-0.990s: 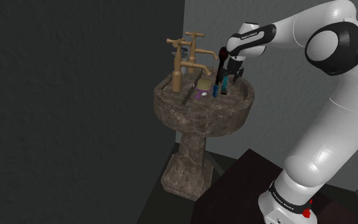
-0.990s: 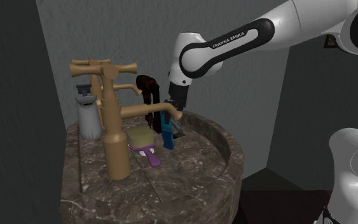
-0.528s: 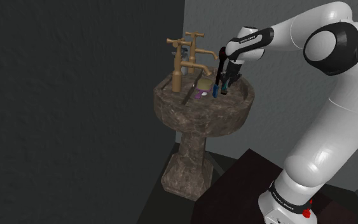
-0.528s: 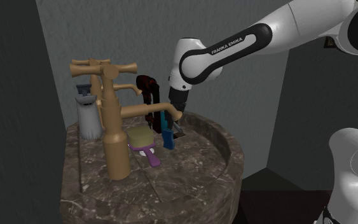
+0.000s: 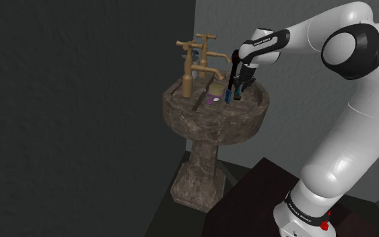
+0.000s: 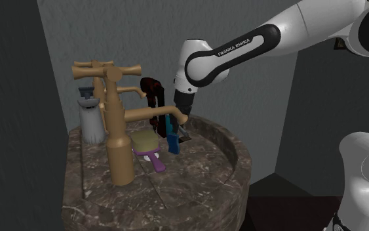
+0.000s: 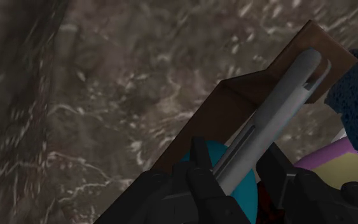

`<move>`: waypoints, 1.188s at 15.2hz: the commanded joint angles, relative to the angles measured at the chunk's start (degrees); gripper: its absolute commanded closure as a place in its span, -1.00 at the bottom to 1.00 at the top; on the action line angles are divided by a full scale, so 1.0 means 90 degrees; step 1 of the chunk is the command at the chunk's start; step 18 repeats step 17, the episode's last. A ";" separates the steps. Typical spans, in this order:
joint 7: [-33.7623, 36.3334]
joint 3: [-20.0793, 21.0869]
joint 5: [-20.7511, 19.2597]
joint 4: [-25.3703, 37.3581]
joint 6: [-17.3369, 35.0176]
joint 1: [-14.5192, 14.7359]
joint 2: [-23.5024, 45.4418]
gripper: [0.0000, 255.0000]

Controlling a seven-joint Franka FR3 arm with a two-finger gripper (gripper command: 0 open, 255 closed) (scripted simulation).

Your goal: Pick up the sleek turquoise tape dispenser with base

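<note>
The tape dispenser stands upright in the marble sink, just in front of the brass tap's spout. It is turquoise-blue with a brown base and a grey bar. My gripper comes down on it from above and is shut on it. In the wrist view the two fingers clasp the grey bar and the turquoise body between them, the gripper centred on the bar. In the shoulder view the gripper sits over the dispenser at the basin's far side.
Two brass cross-handle taps rise at the sink's back edge. A grey pump bottle stands behind them. A purple-handled brush lies beside the dispenser, and a dark reddish object hangs behind it. The sink stands on a pedestal.
A second ago the fingers stood open above the dispenser; the hand came down slightly and closed on it. Over the last half second nothing has moved.
</note>
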 commanded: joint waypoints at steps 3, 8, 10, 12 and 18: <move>0.0032 -0.0001 -0.0040 0.0178 -0.0245 0.0002 -0.0070 1.00; 0.0075 0.0001 -0.0090 0.0505 -0.0658 0.0006 -0.0163 1.00; 0.0089 0.0002 -0.0105 0.0645 -0.0824 0.0008 -0.0190 1.00; 0.0101 0.0003 -0.0117 0.0792 -0.0991 0.0009 -0.0212 1.00; 0.0116 0.0004 -0.0130 0.1037 -0.1256 0.0009 -0.0235 1.00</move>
